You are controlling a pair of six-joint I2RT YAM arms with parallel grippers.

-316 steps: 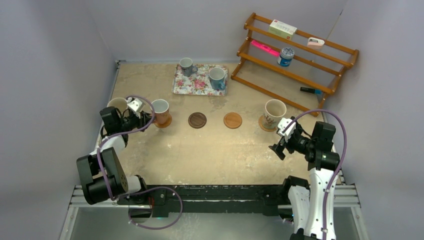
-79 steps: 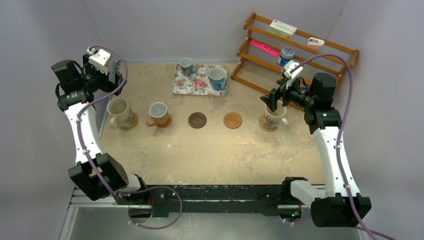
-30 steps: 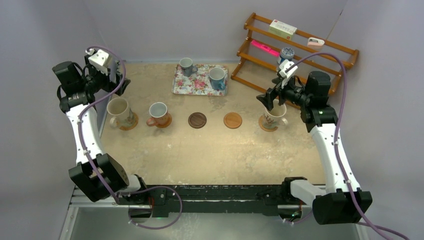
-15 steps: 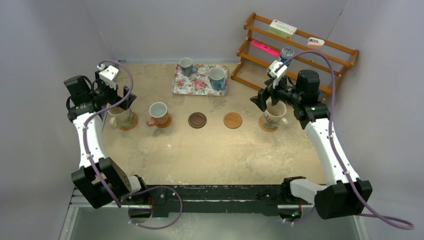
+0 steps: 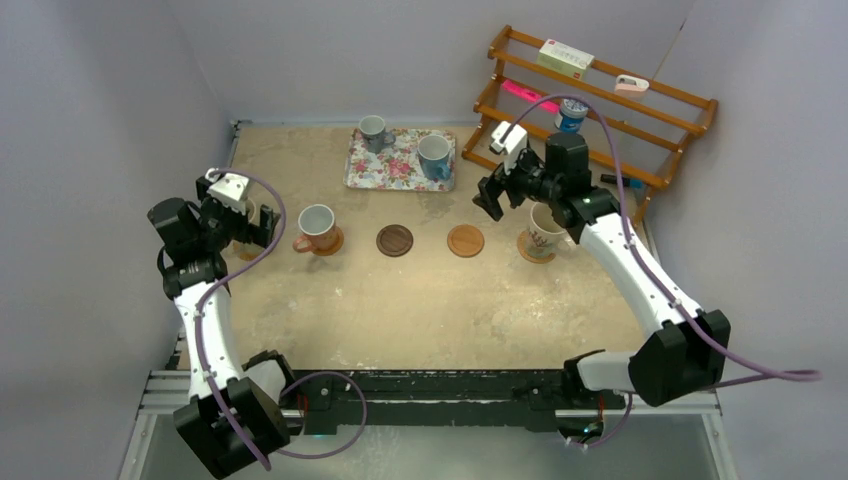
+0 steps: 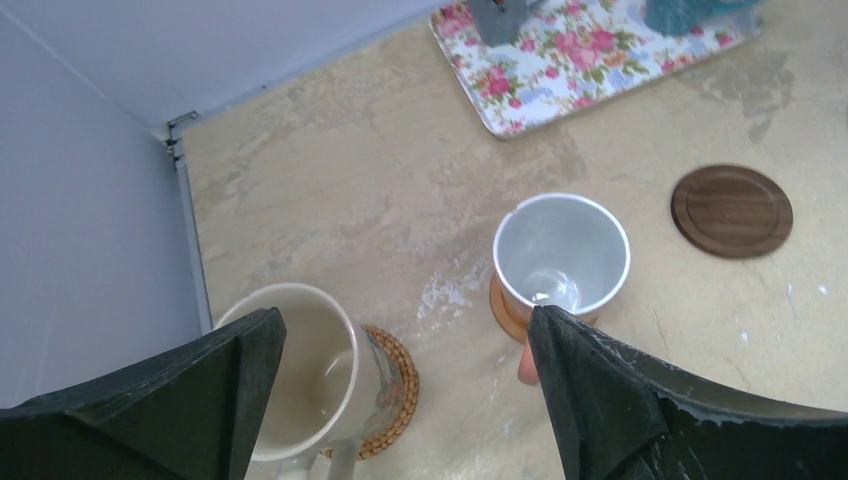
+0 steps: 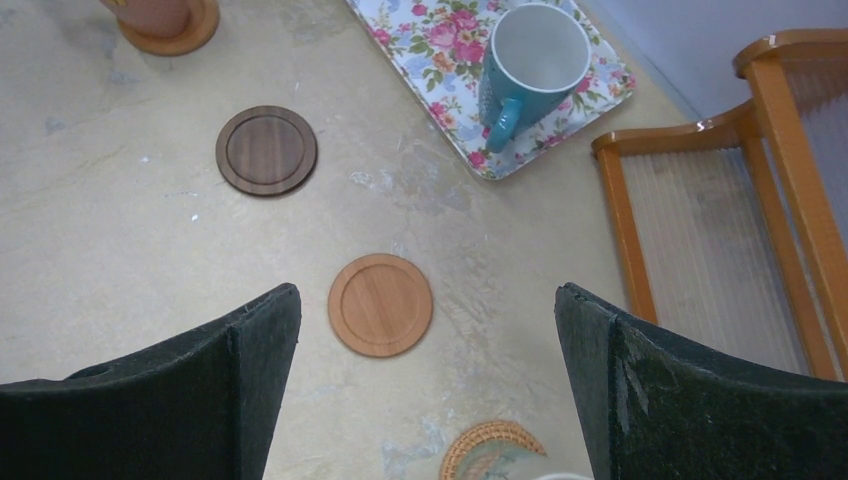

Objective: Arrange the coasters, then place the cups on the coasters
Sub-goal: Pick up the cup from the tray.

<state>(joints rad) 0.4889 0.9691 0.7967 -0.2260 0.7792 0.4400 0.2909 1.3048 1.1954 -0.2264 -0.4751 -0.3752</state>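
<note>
My left gripper (image 6: 402, 316) hangs open above the gap between a cream cup (image 6: 295, 370) on a woven coaster (image 6: 397, 385) and a reddish-orange cup (image 6: 560, 255) on an orange coaster (image 5: 330, 243). A dark brown coaster (image 5: 394, 240) and a plain orange coaster (image 5: 465, 240) lie bare in the middle. The second cream cup (image 5: 547, 226) stands on a woven coaster (image 7: 490, 445) at the right. My right gripper (image 5: 490, 198) is open, high over the plain orange coaster (image 7: 380, 304). The light blue cup (image 7: 535, 55) and the small grey-blue cup (image 5: 373, 130) stand on the tray.
The floral tray (image 5: 395, 170) lies at the back centre. A wooden rack (image 5: 600, 110) at the back right holds a blue-and-white tin (image 5: 572, 112) and a box (image 5: 565, 58). Walls close in the left, the back and the right.
My left gripper has come from the back left corner to hang over the left cream cup. My right gripper has moved left, from over the right cream cup towards the plain orange coaster.
</note>
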